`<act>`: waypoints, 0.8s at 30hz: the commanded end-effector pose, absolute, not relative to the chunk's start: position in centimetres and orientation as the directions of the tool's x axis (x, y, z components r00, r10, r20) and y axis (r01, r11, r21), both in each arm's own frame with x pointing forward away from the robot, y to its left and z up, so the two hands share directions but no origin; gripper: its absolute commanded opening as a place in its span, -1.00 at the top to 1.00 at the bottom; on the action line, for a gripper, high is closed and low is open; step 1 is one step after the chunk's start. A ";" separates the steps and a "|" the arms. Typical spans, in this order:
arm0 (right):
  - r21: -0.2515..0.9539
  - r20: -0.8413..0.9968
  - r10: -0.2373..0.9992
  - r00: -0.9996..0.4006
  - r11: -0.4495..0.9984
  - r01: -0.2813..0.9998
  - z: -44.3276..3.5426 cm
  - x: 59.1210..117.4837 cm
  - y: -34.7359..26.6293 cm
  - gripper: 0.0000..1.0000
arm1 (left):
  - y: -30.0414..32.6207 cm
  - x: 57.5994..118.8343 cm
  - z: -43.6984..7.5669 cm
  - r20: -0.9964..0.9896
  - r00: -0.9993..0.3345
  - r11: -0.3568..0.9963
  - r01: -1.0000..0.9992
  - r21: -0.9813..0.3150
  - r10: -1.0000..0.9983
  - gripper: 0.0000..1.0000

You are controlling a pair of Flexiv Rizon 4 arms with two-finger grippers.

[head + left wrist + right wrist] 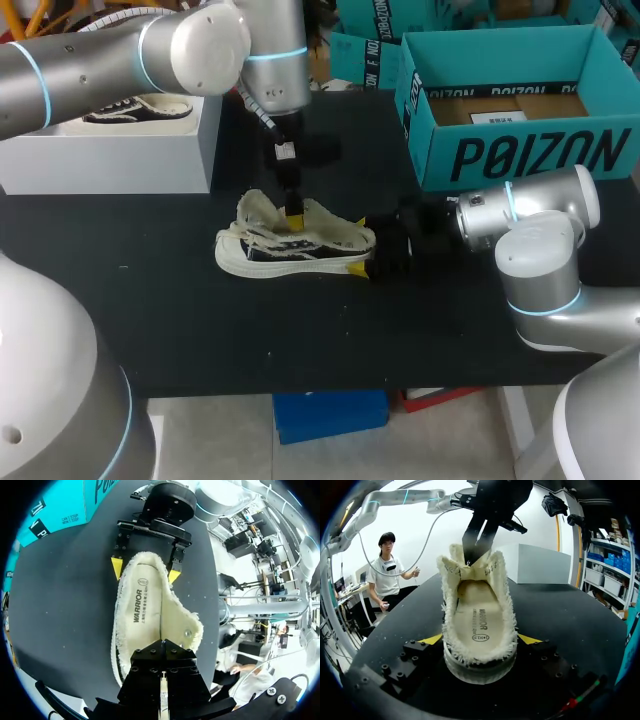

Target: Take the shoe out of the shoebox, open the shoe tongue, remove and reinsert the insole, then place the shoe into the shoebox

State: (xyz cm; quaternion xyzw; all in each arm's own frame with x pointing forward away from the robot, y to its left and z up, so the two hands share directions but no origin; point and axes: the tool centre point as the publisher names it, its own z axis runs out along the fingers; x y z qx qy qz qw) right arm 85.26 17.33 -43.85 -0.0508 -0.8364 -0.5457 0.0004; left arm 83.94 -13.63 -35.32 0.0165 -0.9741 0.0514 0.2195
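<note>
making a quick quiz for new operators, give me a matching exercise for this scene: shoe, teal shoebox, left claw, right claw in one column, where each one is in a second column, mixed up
Column 1
1. shoe
2. teal shoebox
3. left claw
4. right claw

Column 2
A. gripping the shoe's heel from both sides
B. open, at the back right of the black table
C. down from above at the shoe's tongue
D. resting on its sole in the middle of the black table

Pairs: 1-D, 2-B, 3-C, 4-A
</note>
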 end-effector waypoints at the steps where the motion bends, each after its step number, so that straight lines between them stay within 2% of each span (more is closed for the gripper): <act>1: 0.913 0.057 0.085 -0.995 0.400 0.087 -44.0 85.3 17.4 1.00 | -14.2 83.6 -36.5 0.430 -0.903 0.995 -0.050 -0.089 -0.007 1.00; 24: 0.913 0.057 0.085 -0.995 0.400 0.087 -44.0 85.3 17.4 1.00 | -14.5 81.5 -40.0 0.476 -0.879 0.995 -0.055 -0.085 -0.008 1.00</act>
